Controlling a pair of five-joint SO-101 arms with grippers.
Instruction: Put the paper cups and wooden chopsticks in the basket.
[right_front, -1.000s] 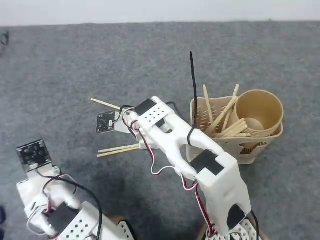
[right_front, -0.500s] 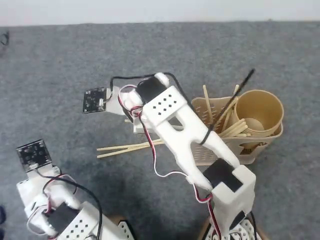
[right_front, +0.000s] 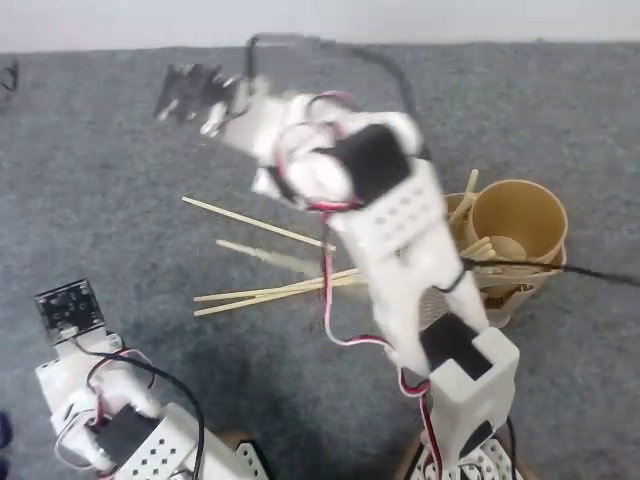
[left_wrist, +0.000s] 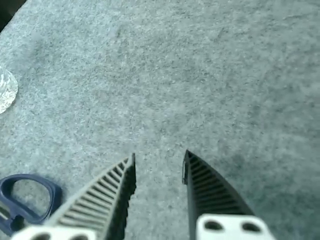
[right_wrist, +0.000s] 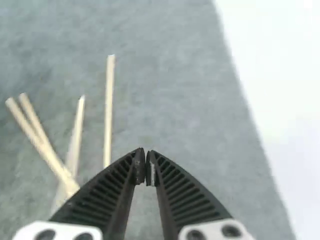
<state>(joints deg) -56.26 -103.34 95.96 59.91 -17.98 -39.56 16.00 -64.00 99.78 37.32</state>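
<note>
My right gripper (right_wrist: 145, 167) has its tips pressed together over the carpet (right_wrist: 170, 75), hiding the near ends of the loose chopsticks (right_wrist: 108, 110). My left gripper (left_wrist: 159, 167) is spread. My right arm covers most of the basket (right_front: 505, 300), where a paper cup (right_front: 518, 225) stands

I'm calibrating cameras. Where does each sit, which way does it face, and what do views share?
High view: fixed overhead, looking down at the mat, basket and loose chopsticks; left arm and right arm show.
Left wrist view: on the left arm, facing the mat; its open left gripper shows.
Right wrist view: on the right arm, facing the mat's edge; its shut right gripper shows.
Shared: high and right wrist views both show the loose chopsticks.
</note>
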